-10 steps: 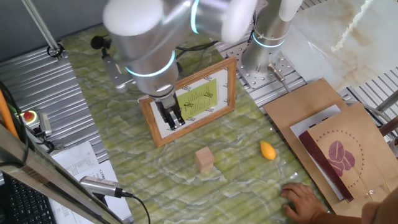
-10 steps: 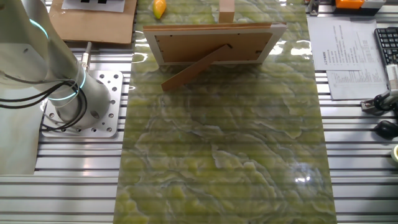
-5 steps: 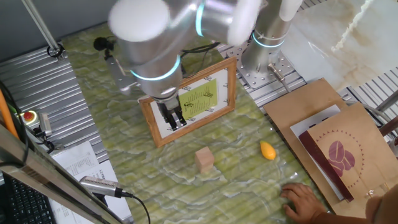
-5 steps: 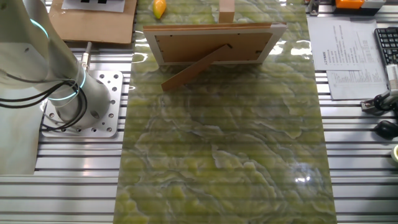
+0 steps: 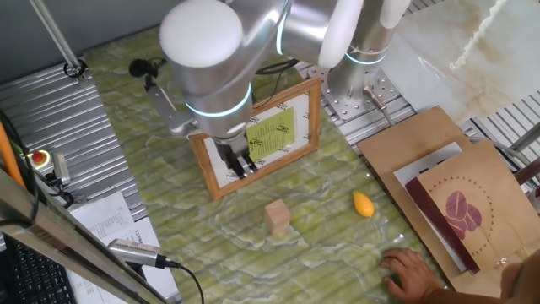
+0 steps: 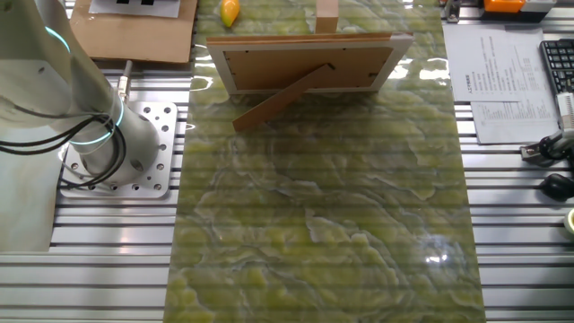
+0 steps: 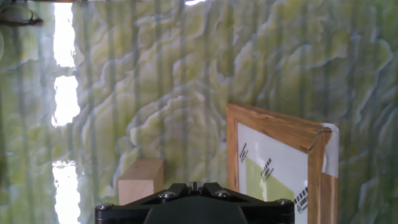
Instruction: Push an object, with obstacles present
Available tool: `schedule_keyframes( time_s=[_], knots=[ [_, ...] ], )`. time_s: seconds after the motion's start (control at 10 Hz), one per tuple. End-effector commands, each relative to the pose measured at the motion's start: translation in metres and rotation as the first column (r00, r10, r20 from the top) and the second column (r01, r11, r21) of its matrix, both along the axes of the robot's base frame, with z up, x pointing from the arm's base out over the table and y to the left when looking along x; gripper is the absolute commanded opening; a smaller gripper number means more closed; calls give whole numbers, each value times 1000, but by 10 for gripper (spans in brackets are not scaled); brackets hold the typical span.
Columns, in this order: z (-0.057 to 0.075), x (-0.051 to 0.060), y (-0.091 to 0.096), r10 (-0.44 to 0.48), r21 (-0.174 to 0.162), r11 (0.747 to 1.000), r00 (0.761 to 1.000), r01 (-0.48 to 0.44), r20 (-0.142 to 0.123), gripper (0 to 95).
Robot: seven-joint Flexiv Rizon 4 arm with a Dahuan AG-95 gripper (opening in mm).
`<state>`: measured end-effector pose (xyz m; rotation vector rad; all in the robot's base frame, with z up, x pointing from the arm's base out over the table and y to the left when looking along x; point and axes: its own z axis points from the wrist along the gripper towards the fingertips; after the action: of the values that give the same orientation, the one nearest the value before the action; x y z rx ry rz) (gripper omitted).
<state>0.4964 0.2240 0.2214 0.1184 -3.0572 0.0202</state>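
Note:
The small tan wooden block [image 5: 278, 216] rests on the green marbled mat, in front of the standing wooden picture frame [image 5: 261, 137]. The orange-yellow teardrop piece [image 5: 364, 203] lies to the block's right. My gripper [image 5: 239, 160] hangs over the frame's left part, above and behind the block, fingers together and empty. In the hand view the gripper [image 7: 194, 185] is shut, with the block [image 7: 141, 181] just left of it and the frame [image 7: 280, 162] to its right. The other fixed view shows the frame's back [image 6: 305, 63], the block [image 6: 326, 13] and the teardrop [image 6: 230, 12] beyond it.
A brown paper bag and cardboard [image 5: 447, 194] lie at the right, with a person's hand [image 5: 413, 270] at the mat's front corner. The robot base [image 5: 363, 76] stands behind the frame. Papers [image 5: 105, 221], a microphone [image 5: 139, 252] and a red button [image 5: 38, 158] are at the left.
My gripper has stayed about in place over the frame. The block, frame and teardrop have not moved.

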Motion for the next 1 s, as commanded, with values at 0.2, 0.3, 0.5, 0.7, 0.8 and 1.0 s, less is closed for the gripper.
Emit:
schedule_keyframes(
  time_s=[0.2, 0.3, 0.5, 0.7, 0.8, 1.0],
  knots=[
    [-12, -16, 27, -84, -4, 996, 996, 84, -16, 0],
    [-17, -23, 35, -89, -5, 996, 996, 89, -17, 0],
    [-28, -34, 41, -81, -3, 997, 997, 81, -13, 0],
    [-38, -41, 41, -84, -3, 996, 996, 84, -9, 0],
    [-44, -42, 41, -86, -3, 996, 996, 86, -4, 0],
    [-48, -43, 41, -89, 0, 996, 996, 89, 0, 0]
  ],
)
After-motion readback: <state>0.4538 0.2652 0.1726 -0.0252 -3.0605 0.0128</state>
